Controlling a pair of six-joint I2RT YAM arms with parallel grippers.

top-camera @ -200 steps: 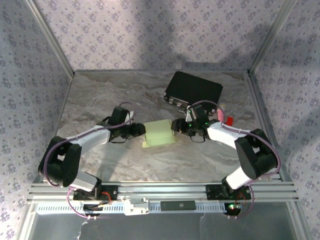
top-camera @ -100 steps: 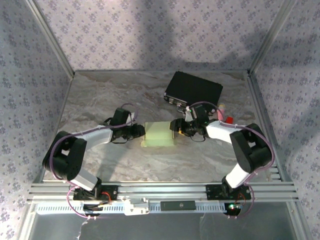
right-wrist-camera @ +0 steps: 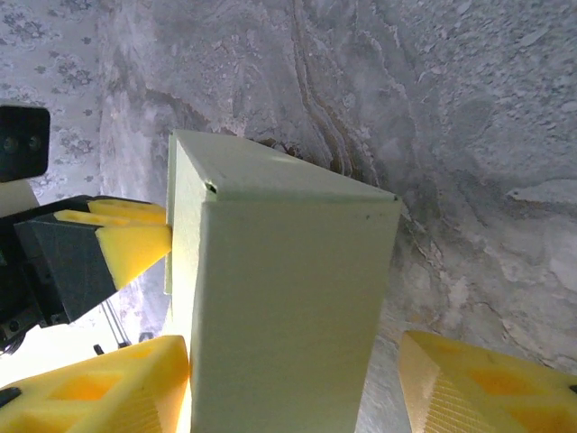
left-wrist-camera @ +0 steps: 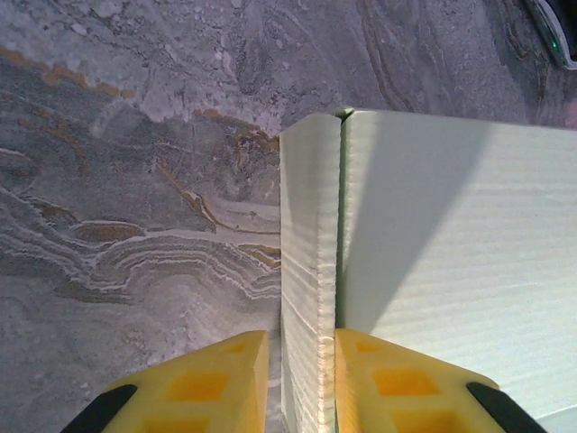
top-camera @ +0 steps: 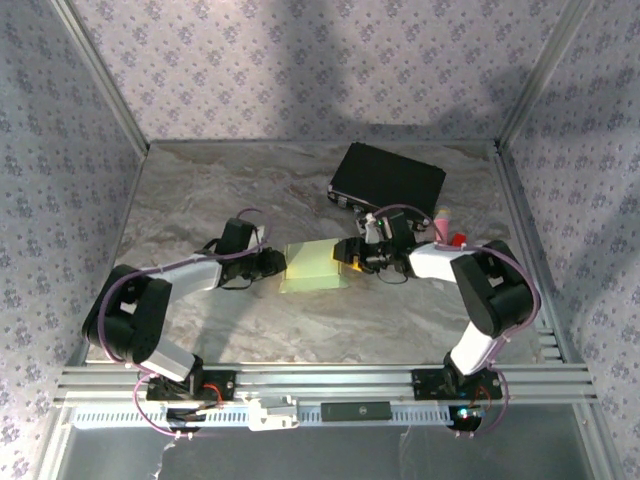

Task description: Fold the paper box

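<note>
Surface: marble-look counter, floral-papered walls, aluminium rail along the near edge, black box rear right. The paper box sits mid-counter between the arms. The left hand is clamped on its left wall. The right hand is released, jaws straddling the other end, one touching, one clear. Versus a second ago, the right hand has pushed in leftward and the box has shifted slightly left.

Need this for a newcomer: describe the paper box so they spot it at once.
On the grey marbled table, look at the middle, where the left gripper and right gripper face each other. The paper box lies between them, a flap between the left gripper's fingers. It is small and pale green, unlike the bigger black box behind.
</note>
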